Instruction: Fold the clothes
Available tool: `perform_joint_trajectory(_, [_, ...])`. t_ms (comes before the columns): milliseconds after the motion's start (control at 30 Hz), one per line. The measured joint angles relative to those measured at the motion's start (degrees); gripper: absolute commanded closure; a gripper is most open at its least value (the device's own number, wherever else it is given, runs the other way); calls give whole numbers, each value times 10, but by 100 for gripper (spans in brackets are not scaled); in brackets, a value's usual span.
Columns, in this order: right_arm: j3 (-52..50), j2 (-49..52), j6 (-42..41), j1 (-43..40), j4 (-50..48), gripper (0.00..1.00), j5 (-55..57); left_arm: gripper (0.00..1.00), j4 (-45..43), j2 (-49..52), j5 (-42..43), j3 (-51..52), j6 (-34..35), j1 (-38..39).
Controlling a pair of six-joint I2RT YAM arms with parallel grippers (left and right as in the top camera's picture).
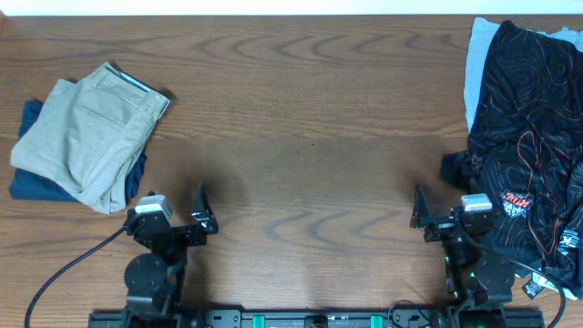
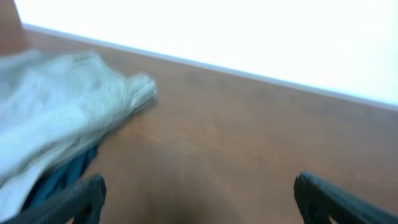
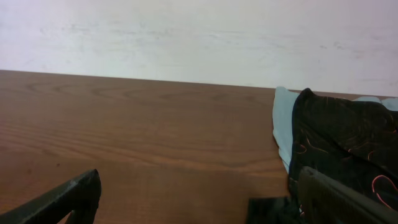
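Observation:
Folded khaki-beige shorts (image 1: pixel 86 137) lie at the table's left on top of a folded dark blue garment (image 1: pixel 32 178); both show blurred in the left wrist view (image 2: pixel 56 118). A loose heap of clothes at the right holds a black garment with orange line print (image 1: pixel 533 137) over a pale blue one (image 1: pixel 478 64); it also shows in the right wrist view (image 3: pixel 339 143). My left gripper (image 1: pixel 205 211) is open and empty near the front edge, right of the folded stack. My right gripper (image 1: pixel 421 211) is open and empty, just left of the heap.
The brown wooden table (image 1: pixel 310 137) runs between the two piles. A black cable (image 1: pixel 64 269) trails from the left arm's wrist toward the front left corner. A pale wall (image 3: pixel 199 37) stands behind the table's far edge.

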State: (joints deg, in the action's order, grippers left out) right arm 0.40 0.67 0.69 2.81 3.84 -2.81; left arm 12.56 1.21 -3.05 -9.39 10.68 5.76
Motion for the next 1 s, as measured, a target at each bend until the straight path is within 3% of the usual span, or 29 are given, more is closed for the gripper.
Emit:
perform_joint_trajectory(133, [0, 0, 0, 0, 0, 1, 0, 2, -109, -6, 1, 55, -7, 0])
perform_joint_trajectory(233, [0, 0, 0, 0, 0, 1, 0, 2, -139, -6, 5, 76, -21, 0])
perform_joint_trajectory(1000, [0, 0, 0, 0, 0, 1, 0, 2, -110, -6, 27, 82, -35, -1])
